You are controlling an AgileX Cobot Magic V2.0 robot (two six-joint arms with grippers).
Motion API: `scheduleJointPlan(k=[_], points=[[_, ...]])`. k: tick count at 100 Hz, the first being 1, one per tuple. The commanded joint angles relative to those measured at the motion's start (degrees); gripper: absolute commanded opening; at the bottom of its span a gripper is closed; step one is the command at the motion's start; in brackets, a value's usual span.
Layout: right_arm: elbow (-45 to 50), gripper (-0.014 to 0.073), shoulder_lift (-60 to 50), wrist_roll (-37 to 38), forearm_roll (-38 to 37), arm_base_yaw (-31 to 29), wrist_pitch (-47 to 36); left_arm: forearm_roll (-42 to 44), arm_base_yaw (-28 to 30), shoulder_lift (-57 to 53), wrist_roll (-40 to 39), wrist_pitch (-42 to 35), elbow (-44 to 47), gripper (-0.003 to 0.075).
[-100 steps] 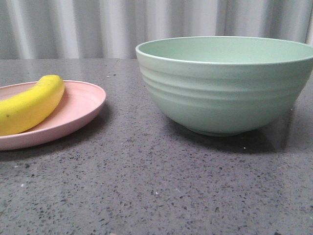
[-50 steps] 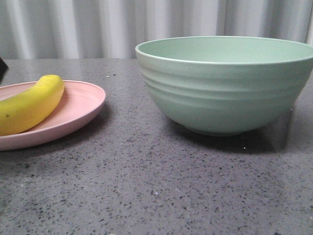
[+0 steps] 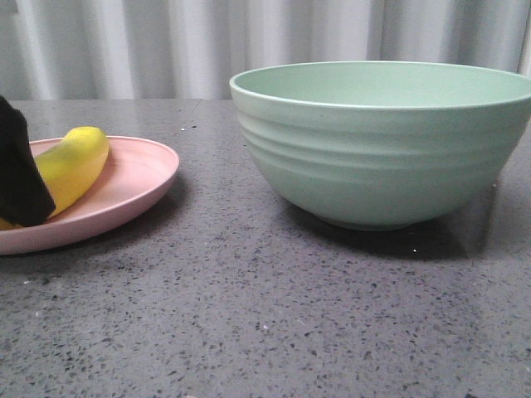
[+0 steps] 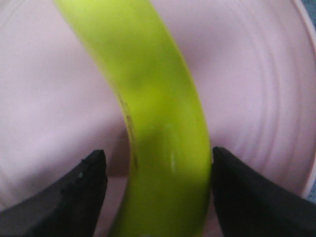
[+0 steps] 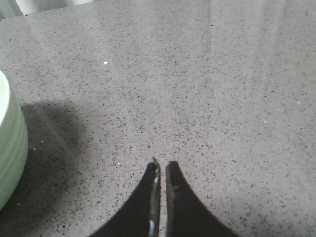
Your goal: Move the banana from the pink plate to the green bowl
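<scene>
The yellow banana [image 3: 76, 159] lies on the pink plate [image 3: 141, 184] at the left of the table. One black finger [image 3: 17, 174] of my left gripper stands in front of the banana's near part and hides it. In the left wrist view my left gripper [image 4: 158, 160] is open and straddles the banana [image 4: 148, 89] over the plate [image 4: 256, 84]. One finger [image 4: 242, 192] is at the banana's side and the other finger [image 4: 84, 192] stands a little apart from it. The green bowl [image 3: 382, 153] stands at the right. My right gripper [image 5: 162, 165] is shut and empty above the bare table.
The grey speckled table [image 3: 249, 315] runs between plate and bowl and in front of both. A pale curtain [image 3: 166, 41] hangs behind. The bowl's ridged wall [image 5: 7, 143] shows at the side of the right wrist view.
My left gripper's black finger has come into the front view from the left and down over the banana's near end. The banana, plate and bowl have not moved.
</scene>
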Motion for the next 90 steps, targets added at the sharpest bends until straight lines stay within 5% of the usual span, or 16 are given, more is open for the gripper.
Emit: scheduleJointPlan(k=[1,46,68,90], points=[[-2.0,-0.0064,0.8,-0.1,-0.1,-0.3,-4.2,-0.5,-0.5,-0.6,0.2,-2.4,-2.0,0.0353],[-2.0,-0.0064,0.8,-0.1,-0.1,-0.3,-4.2,-0.5,-0.5,-0.6,0.2,-3.0,-2.0,0.0064],[-3.2,-0.0064,0.8,-0.7,-0.1,-0.3,-0.1,-2.2,-0.5,-1.2,3.7,-2.9,-4.3,-0.0021],[-9.6,-0.0062,3.1,-3.3,2.3,3.5,7.4,-12.9,-1.3,-4.7,12.0,-2.1,-8.0,-0.0020]])
